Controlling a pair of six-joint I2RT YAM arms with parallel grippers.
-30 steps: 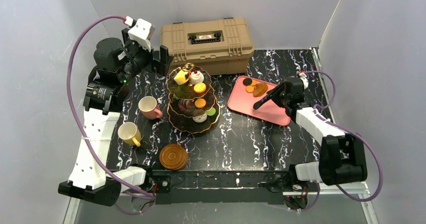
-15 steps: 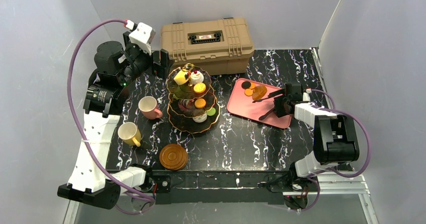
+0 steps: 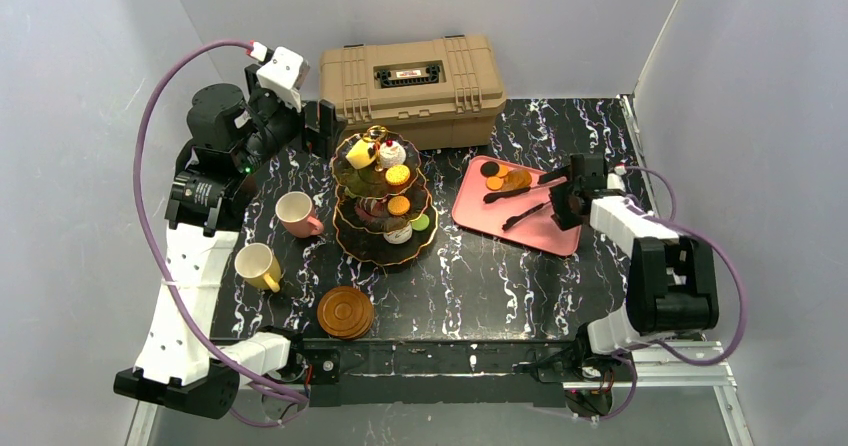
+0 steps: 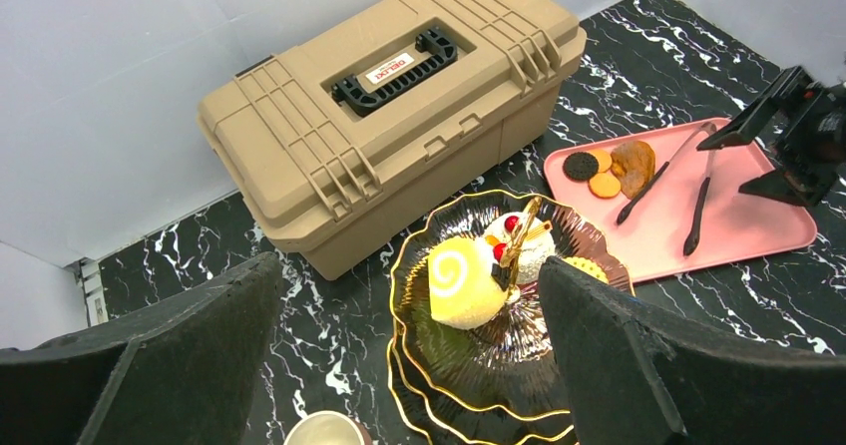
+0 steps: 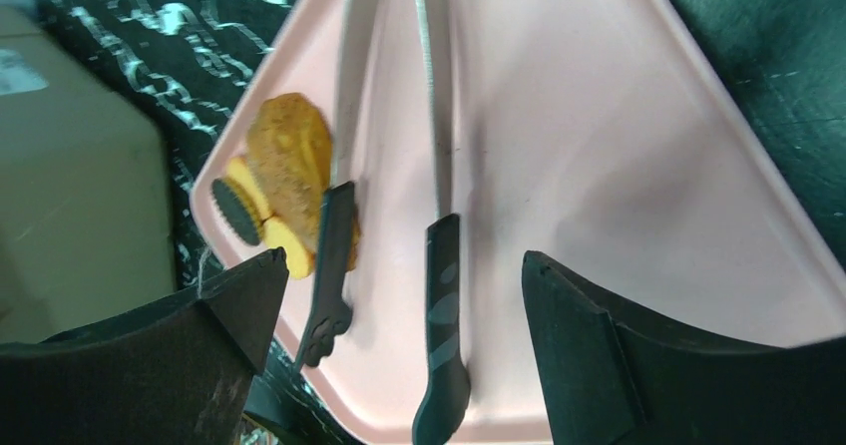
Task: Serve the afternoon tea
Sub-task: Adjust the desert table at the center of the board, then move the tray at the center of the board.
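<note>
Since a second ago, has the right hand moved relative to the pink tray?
Yes. The right hand backed off toward the pink tray's right edge, away from the cookies, leaving the tongs lying on it.

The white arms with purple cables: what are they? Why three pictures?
Two robot arms, each ending in a two-finger gripper. One picture looks down from above; the others come from a camera on each wrist. On the marbled table: a three-tier stand of pastries, a pink cup, a yellow cup, brown saucers, a toolbox, and a pink tray with biscuits and tongs. Both grippers are open and hold nothing: the left gripper hangs near the stand, the right gripper straddles the tongs.
</note>
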